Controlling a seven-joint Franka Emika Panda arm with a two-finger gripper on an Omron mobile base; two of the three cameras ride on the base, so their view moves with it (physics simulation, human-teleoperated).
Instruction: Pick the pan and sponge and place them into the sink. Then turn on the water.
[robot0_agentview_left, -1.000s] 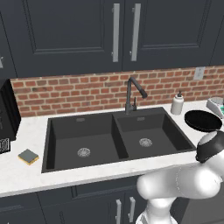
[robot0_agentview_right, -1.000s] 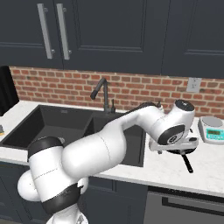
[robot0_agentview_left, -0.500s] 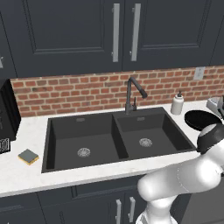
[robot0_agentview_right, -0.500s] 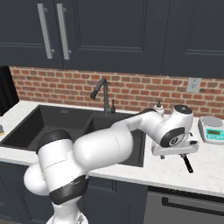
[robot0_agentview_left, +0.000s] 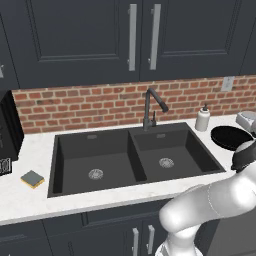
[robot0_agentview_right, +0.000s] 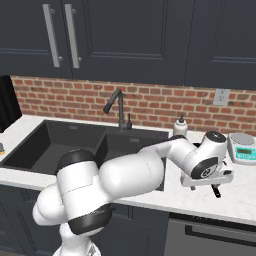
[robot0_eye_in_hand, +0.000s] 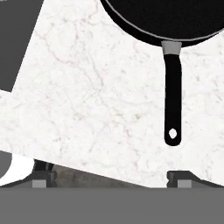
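Both basins of the sink (robot0_agentview_left: 135, 160) hold nothing but their drains, and no stream leaves the faucet (robot0_agentview_left: 152, 107). The pan (robot0_agentview_left: 230, 137) sits on the white surface (robot0_eye_in_hand: 96, 100) right of the sink, beside a soap bottle (robot0_agentview_left: 202, 119). The sponge (robot0_agentview_left: 32, 179) lies left of the sink. The claw (robot0_eye_in_hand: 111, 177) hovers spread apart, gripping nothing, near the pan's handle

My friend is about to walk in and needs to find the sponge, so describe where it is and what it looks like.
Start at the dark double-basin sink under the brick wall. On the white counter left of its left basin, near the front edge, lies the sponge. It is a small flat square, grey-green over a yellow layer, unlike the tall black appliance behind it.
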